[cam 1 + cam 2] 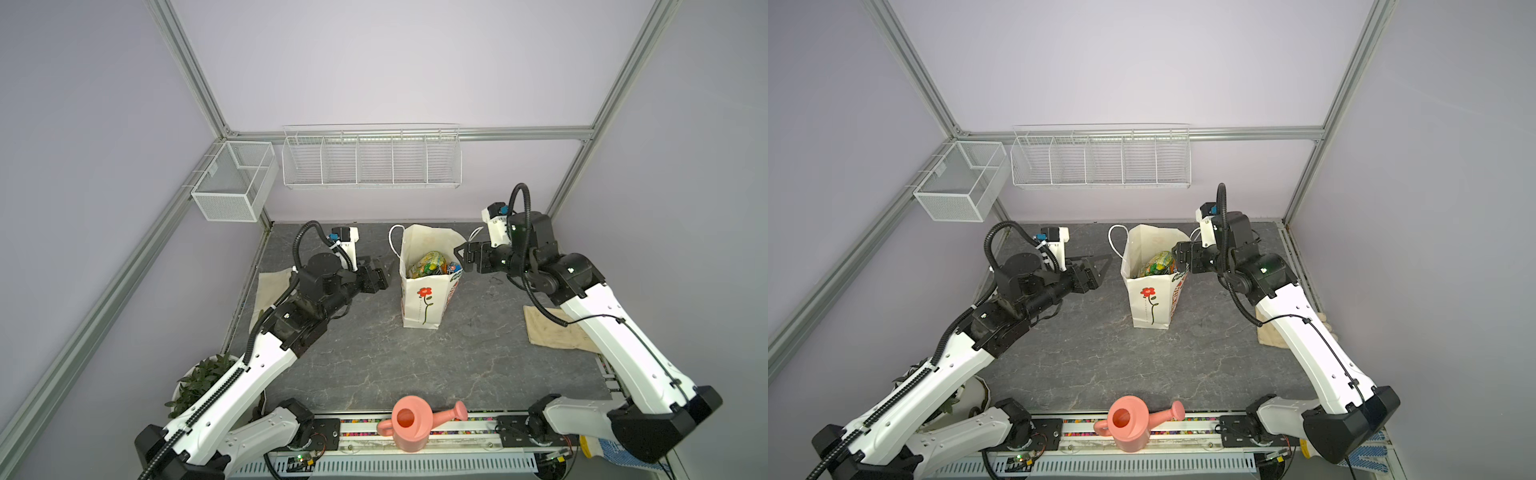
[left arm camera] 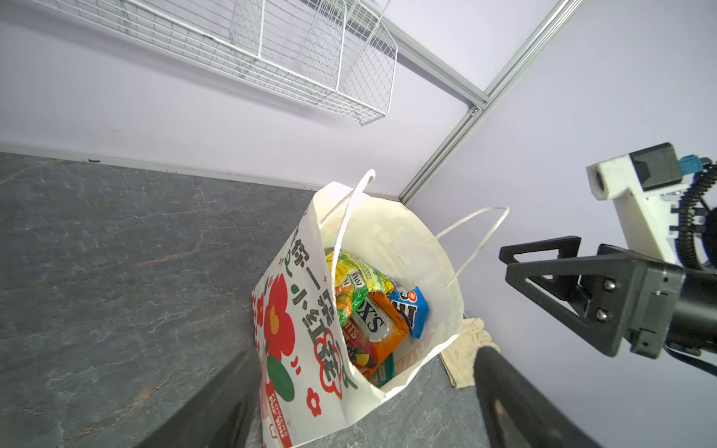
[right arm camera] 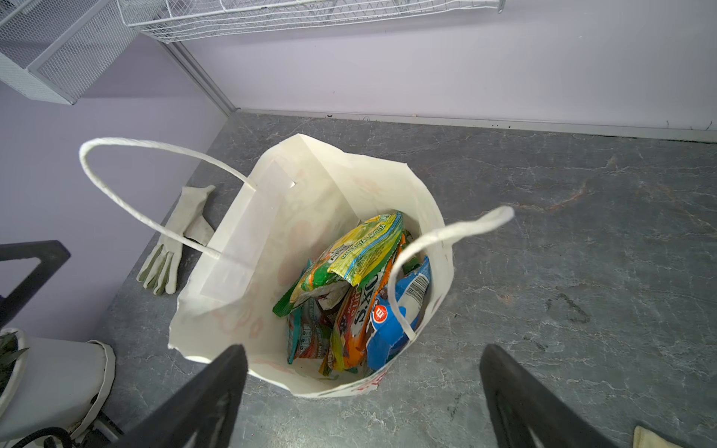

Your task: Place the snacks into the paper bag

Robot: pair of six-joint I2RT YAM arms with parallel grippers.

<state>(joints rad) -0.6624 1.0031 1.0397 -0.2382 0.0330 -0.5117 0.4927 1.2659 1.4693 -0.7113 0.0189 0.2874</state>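
Snacks (image 1: 430,264) fill the paper bag (image 1: 419,305); left gripper (image 1: 384,276) and right gripper (image 1: 461,257) flank it, jaws wide, empty — withdraw clear of handles (image 3: 492,215).

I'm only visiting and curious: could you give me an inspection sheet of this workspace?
Surface: grey marbled tabletop, no packets seen on it.
Job's things: tall cream paper bag with red flower stands upright and open; glossy snack packets inside, green-yellow packet on top, orange packet and blue packet beside.
Clutter: pink plastic watering can at the front edge; beige cloth glove left, beige cloth right; potted green plant front left.
End effectors: left end effector and right end effector open, empty, flanking the bag's mouth.
Cables: black ribbed hoses loop over both wrists, clear of the bag.
Surroundings: white wire shelf, white mesh box, aluminium frame.
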